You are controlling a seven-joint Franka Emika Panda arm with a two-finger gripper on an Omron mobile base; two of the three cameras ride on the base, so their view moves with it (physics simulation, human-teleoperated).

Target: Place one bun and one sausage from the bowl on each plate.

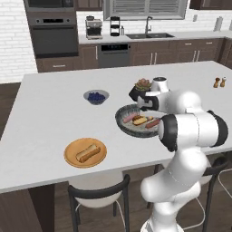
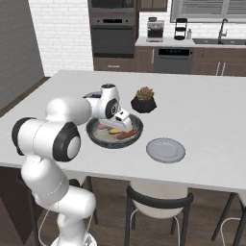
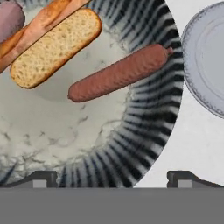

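Stoneware describes the bowl [image 3: 144,131] best: a wide, shallow round with a dark ribbed rim and a pale, speckled inside, standing near the front edge of the white counter [image 1: 50,113]. In it lie a wrinkled reddish-brown sausage [image 3: 118,72], a porous golden split bun [image 3: 54,46] and, at the far side, part of another sausage [image 3: 8,19]. The claw [image 3: 111,179] hangs above the bowl's rim, its two dark tips spread wide with nothing between them. Just beside the bowl toward the counter's right sits the pale grey plate [image 2: 166,150], flat and round with a beaded rim, bare. Toward the front left corner lies the orange-tan plate [image 1: 72,158], carrying one tan bun [image 1: 88,153]. Behind the bowl stand a black pot with a succulent [image 2: 144,101] and a small grey bowl of blueberries [image 1: 96,96].
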